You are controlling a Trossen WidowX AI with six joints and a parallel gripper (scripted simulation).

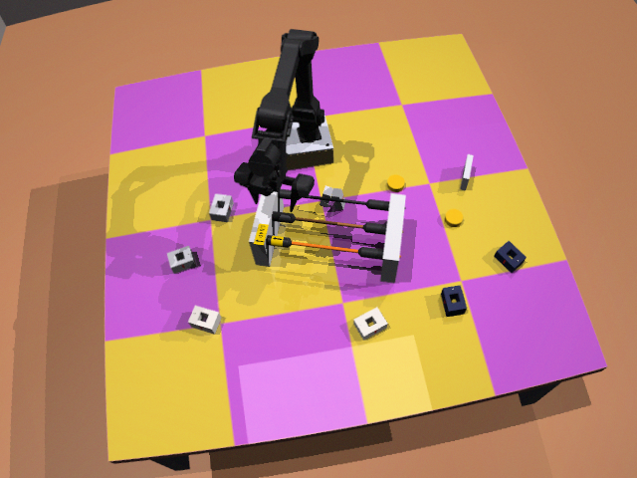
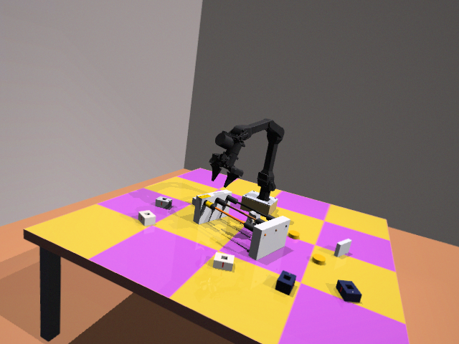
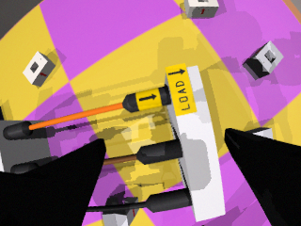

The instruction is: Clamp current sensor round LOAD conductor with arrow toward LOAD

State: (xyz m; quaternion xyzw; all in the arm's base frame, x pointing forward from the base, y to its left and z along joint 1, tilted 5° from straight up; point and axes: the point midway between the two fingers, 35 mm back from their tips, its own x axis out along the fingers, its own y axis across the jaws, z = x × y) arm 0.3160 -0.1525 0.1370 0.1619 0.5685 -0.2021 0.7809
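Note:
A small grey-white block (image 1: 331,192) (image 3: 118,218) stands beneath the black conductor; it looks like the open sensor, but its jaws and arrow are not clear. The LOAD conductor (image 1: 323,246) (image 2: 229,215) (image 3: 77,116) is orange, with a yellow arrow sleeve (image 1: 278,240) (image 3: 150,98) at one end. The arrow points toward the white end block carrying the yellow LOAD label (image 1: 261,234) (image 3: 181,89). Nothing is clamped round this conductor. My gripper (image 1: 275,204) (image 2: 219,183) (image 3: 165,139) is open and empty, above the LOAD-side end block, with its fingers pointing down.
Brown and black conductors run beside the orange one to the far end block (image 1: 394,221) (image 2: 272,236). Several holed white or grey blocks stand around the rack, plus two navy ones (image 1: 453,310) (image 1: 502,257). Two yellow discs (image 1: 395,182) (image 1: 453,217) and a white plate (image 1: 467,172) are at right.

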